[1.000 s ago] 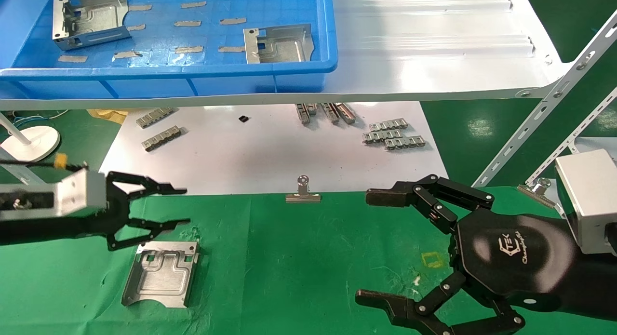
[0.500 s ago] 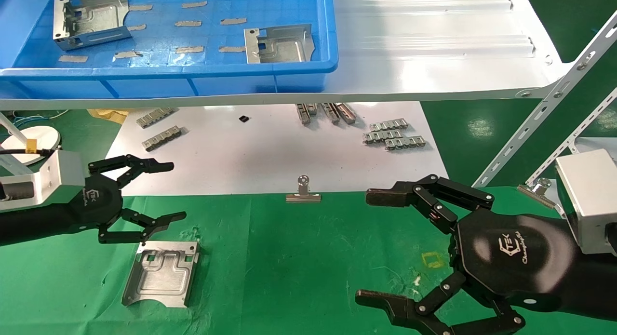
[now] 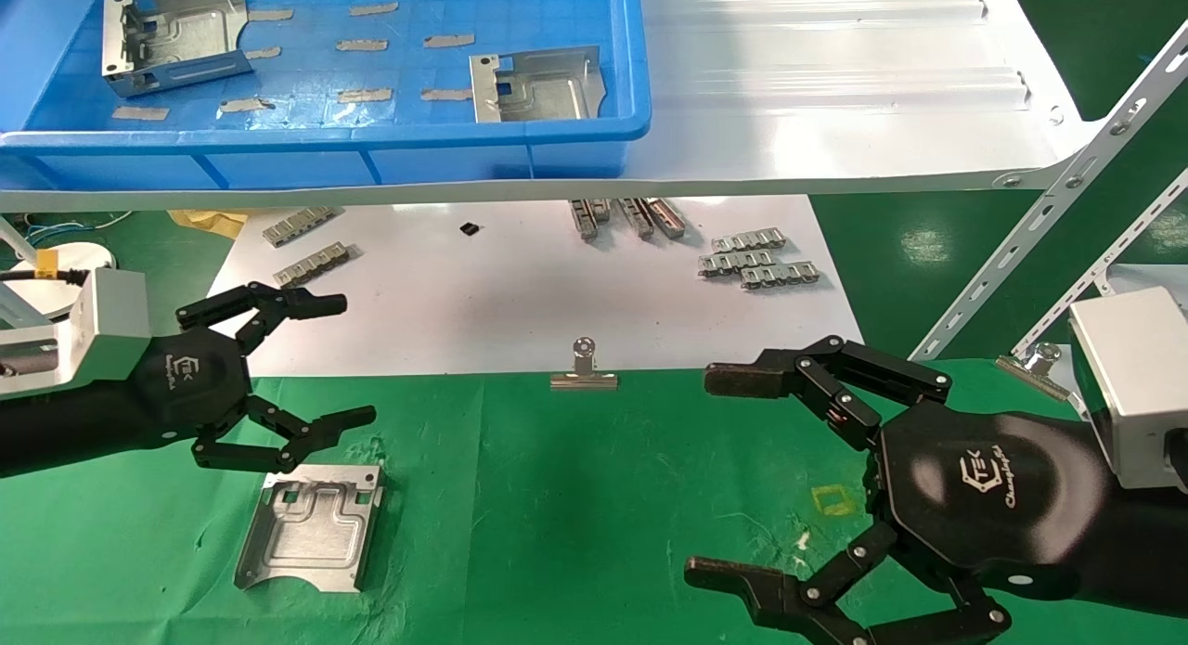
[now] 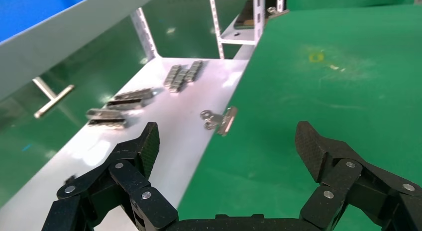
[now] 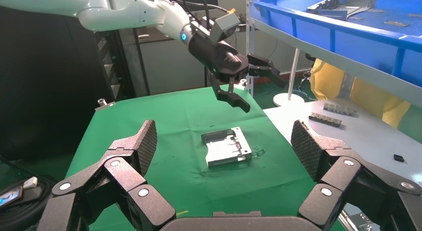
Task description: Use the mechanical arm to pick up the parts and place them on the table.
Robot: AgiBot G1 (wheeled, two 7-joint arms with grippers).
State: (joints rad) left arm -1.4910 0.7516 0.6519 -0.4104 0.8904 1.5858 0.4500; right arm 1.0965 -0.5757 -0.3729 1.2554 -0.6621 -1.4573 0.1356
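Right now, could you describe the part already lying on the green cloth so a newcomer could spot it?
Find the table under green cloth, then the open left gripper hovering near its far edge. Just below it lies the part, a flat silvery bracket, the only one on the cloth; the other two sit in the blue bin.

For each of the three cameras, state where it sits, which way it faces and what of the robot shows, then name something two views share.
Head view: looks forward and down on the green table; left gripper and right gripper both open, with the blue bin above.
Left wrist view: behind the left gripper, facing across the table toward a binder clip.
Right wrist view: behind the right gripper, facing the left gripper.
Shared: the part lying on the cloth shows in head and right wrist views.
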